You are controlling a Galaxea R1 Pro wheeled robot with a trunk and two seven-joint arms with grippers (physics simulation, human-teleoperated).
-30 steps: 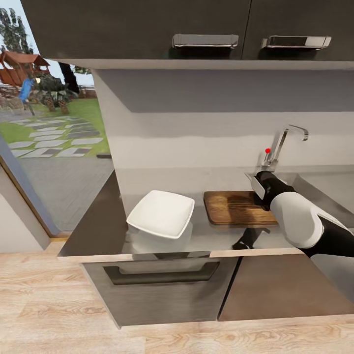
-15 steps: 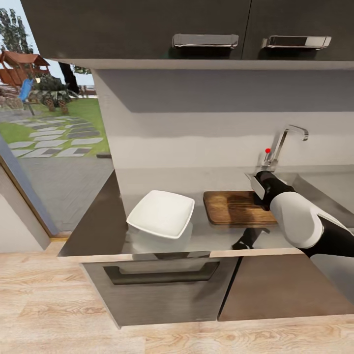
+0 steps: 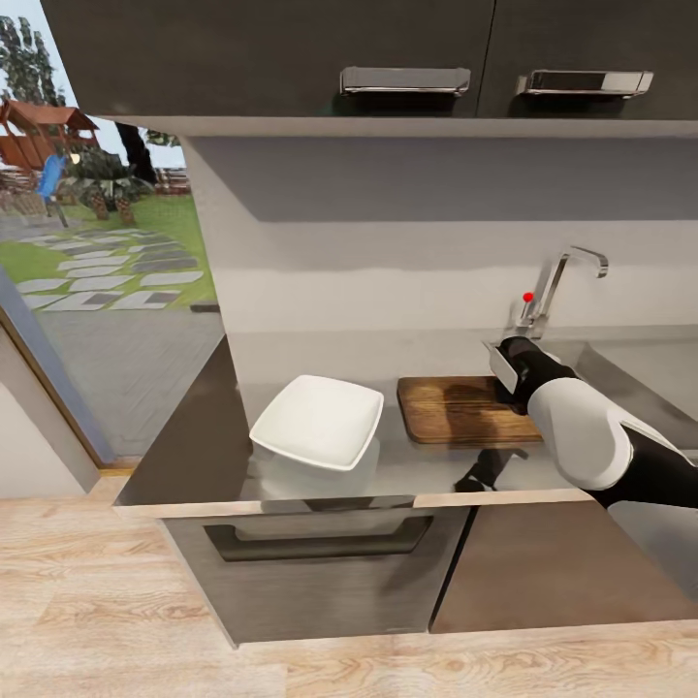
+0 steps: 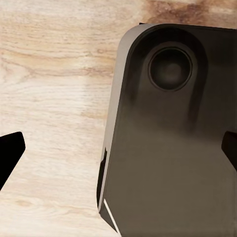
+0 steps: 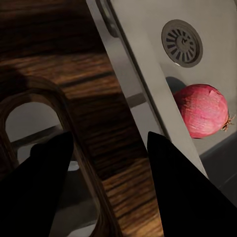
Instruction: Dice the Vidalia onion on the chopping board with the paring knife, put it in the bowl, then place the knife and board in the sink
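Observation:
The brown chopping board lies on the grey countertop, to the right of the white square bowl. My right gripper is at the board's right end, beside the sink. In the right wrist view the two dark fingertips straddle the wooden strip between the handle slot and the board's end, and the right gripper looks shut on it. The reddish Vidalia onion rests in the steel basin near the drain. My left gripper hangs open over the floor. The paring knife is hidden.
A chrome faucet with a red knob stands behind the sink. Dark wall cabinets hang overhead. Drawers sit below the counter's front edge. A glass door at the left looks onto a garden. The left wrist view looks down on wood flooring and a dark robot part.
The chopping board has shifted slightly left and away on the counter, together with my right gripper and forearm. The bowl has not moved.

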